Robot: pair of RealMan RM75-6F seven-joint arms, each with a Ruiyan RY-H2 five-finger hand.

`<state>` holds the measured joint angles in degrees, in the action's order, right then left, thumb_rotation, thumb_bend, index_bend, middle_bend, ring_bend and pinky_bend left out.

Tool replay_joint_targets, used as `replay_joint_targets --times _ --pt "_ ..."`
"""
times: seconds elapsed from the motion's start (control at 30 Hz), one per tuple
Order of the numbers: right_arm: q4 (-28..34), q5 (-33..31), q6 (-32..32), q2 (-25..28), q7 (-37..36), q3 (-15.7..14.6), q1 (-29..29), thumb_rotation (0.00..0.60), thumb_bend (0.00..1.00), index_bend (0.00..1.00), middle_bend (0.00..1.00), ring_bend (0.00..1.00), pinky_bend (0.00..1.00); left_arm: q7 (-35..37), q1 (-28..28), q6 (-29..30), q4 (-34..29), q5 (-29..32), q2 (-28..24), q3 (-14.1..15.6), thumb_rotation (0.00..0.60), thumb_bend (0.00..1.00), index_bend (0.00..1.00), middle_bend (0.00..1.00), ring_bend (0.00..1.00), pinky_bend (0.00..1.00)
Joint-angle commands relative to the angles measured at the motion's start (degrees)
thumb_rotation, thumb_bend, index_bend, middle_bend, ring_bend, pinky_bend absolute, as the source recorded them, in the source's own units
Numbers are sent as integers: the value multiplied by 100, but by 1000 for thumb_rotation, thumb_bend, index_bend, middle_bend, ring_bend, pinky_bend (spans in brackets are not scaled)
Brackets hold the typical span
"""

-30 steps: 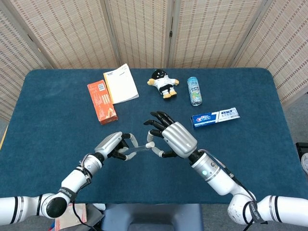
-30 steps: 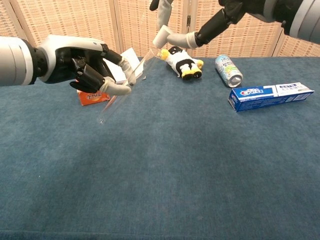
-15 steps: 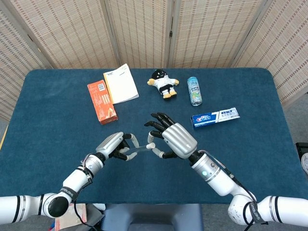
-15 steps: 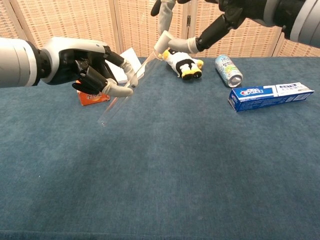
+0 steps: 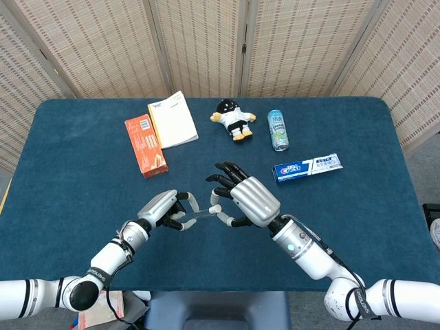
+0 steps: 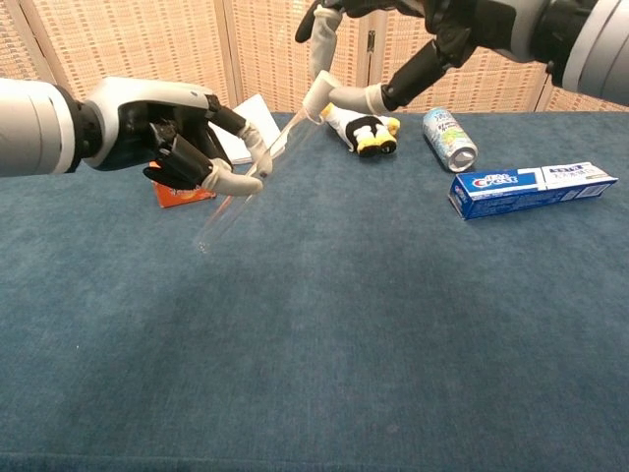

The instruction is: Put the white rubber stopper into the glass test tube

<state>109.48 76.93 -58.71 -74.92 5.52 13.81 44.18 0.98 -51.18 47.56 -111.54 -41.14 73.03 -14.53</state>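
Note:
My left hand (image 5: 163,208) (image 6: 162,133) holds the clear glass test tube (image 6: 234,203) (image 5: 198,216) above the blue table, tilted with its open end up and to the right. My right hand (image 5: 251,199) (image 6: 462,25) pinches the white rubber stopper (image 6: 317,91) (image 5: 214,208) between thumb and a finger, the other fingers spread. The stopper sits right at the tube's open mouth and touches it in the chest view. How far it has gone into the tube I cannot tell.
At the back of the table (image 5: 82,172) lie an orange box (image 5: 145,145), a white booklet (image 5: 172,119), a plush toy (image 5: 233,119), a can (image 5: 278,129) and a toothpaste box (image 5: 307,168). Folding screens stand behind the table.
The right hand has barely moved, keeping the stopper at the tube's mouth. The left hand has kept the tube at about the same height.

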Motion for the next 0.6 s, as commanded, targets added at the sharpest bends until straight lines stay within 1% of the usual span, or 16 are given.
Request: replay_joint_targets --times 0.03,0.6 --pt "-6 -9 2 -14 20 -9 6 600 477 620 204 0 0 -3 -6 4 1 5 7 3 600 369 577 1000 1000 1000" --pt "-55 -4 -20 -60 -17 -58 -2 600 477 620 212 0 0 -5 -18 -4 50 15 5 49 600 370 577 1000 1000 1000"
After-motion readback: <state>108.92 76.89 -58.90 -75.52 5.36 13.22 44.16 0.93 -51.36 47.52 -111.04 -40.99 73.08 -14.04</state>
